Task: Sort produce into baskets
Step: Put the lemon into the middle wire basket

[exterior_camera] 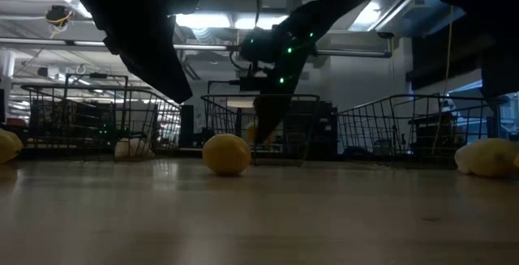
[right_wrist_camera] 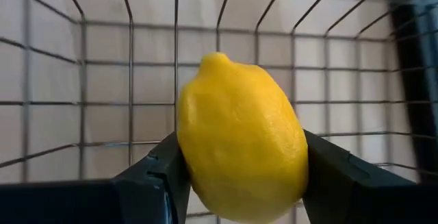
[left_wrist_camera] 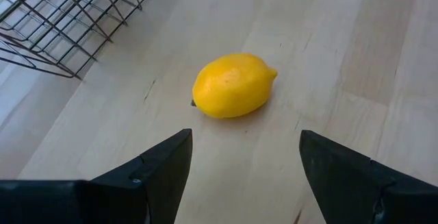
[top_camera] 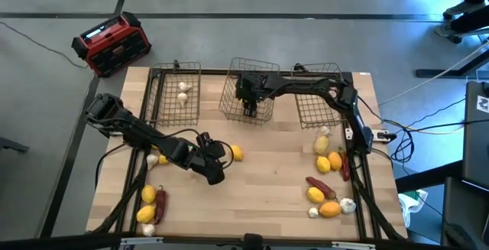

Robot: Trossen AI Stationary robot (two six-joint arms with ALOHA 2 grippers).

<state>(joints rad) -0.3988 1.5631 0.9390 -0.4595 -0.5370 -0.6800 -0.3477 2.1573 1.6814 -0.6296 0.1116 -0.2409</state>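
My right gripper (top_camera: 250, 110) reaches down into the middle wire basket (top_camera: 229, 97) and is shut on a yellow lemon (right_wrist_camera: 241, 142). In the low view the gripper (exterior_camera: 272, 127) stands inside that basket. My left gripper (top_camera: 222, 155) is open and low over the table. A second lemon (top_camera: 237, 153) lies on the wood just ahead of the left gripper. In the left wrist view this lemon (left_wrist_camera: 235, 85) rests on its side, beyond the fingertips and apart from them. My right gripper pinches the lemon's two long sides (right_wrist_camera: 188, 152) between its two fingers. The lemon's pointed end (right_wrist_camera: 217, 59) sticks out past the fingertips toward the basket's mesh. The fingers come from above into the basket.
The left basket (top_camera: 164, 101) holds two white bulbs (top_camera: 183, 91). The right basket (top_camera: 317, 108) stands beside the middle one. Produce lies at the right front (top_camera: 328, 185) and the left front (top_camera: 150, 204). A red-and-black box (top_camera: 112, 43) sits off the table's far left corner.
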